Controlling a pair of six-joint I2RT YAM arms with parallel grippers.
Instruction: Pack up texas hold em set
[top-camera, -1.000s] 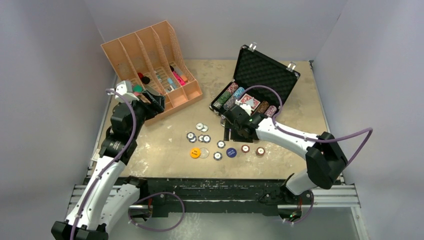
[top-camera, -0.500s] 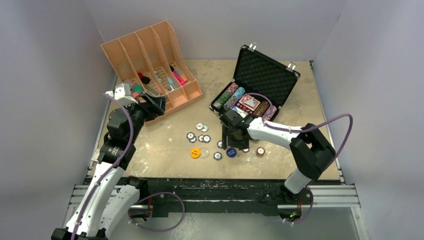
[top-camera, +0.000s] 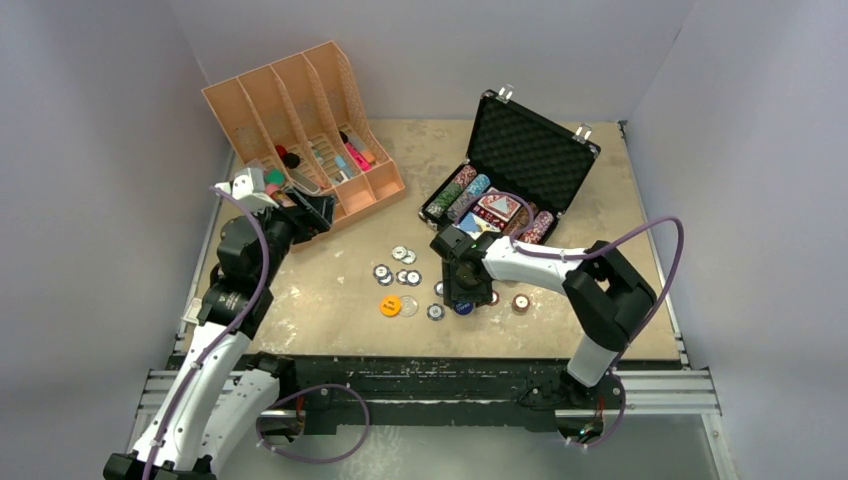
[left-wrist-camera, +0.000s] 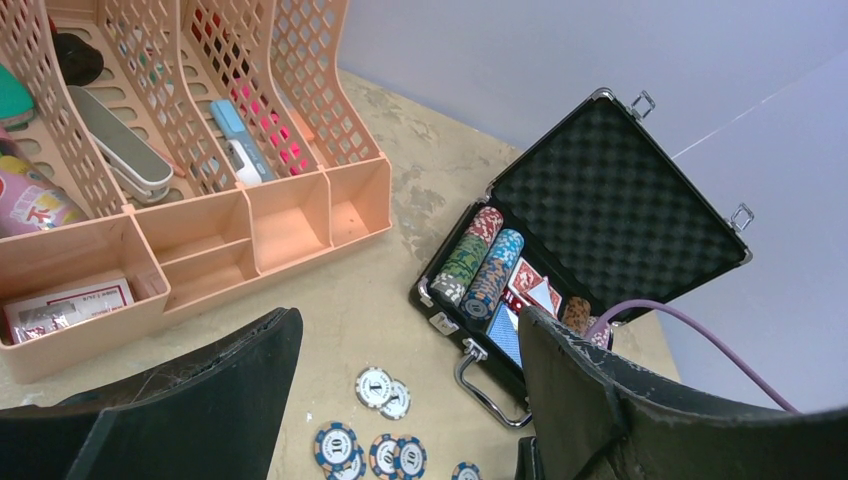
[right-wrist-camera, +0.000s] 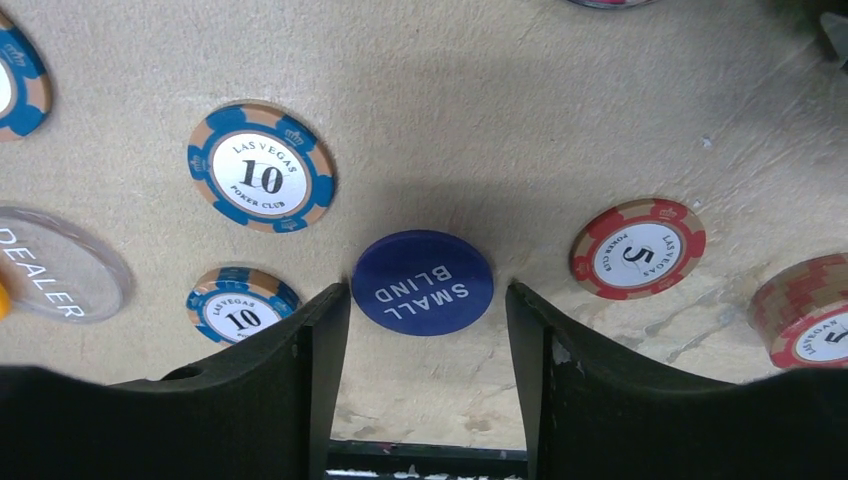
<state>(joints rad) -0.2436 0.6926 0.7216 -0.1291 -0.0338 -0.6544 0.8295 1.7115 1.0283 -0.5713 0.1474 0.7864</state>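
Note:
The black briefcase (top-camera: 520, 165) lies open at the back right, with chip rows and card decks in its tray; it also shows in the left wrist view (left-wrist-camera: 600, 200). Loose chips (top-camera: 400, 273) lie on the table in front of it. My right gripper (top-camera: 462, 296) is open and low over the table, its jaws either side of the blue SMALL BLIND button (right-wrist-camera: 422, 281), not closed on it. A red 5 chip (right-wrist-camera: 638, 248) lies right of it and blue 10 chips (right-wrist-camera: 261, 167) left. My left gripper (top-camera: 315, 210) is open and empty, raised beside the orange organiser.
The orange slotted organiser (top-camera: 300, 130) with pens and small items stands at the back left. A yellow button (top-camera: 390, 306) and a clear dealer button (right-wrist-camera: 50, 265) lie left of the blue button. A short red chip stack (top-camera: 521, 302) lies to its right. Walls enclose the table.
My right gripper has moved from the briefcase's front edge toward the near side and down over the blue button. The left arm has barely moved.

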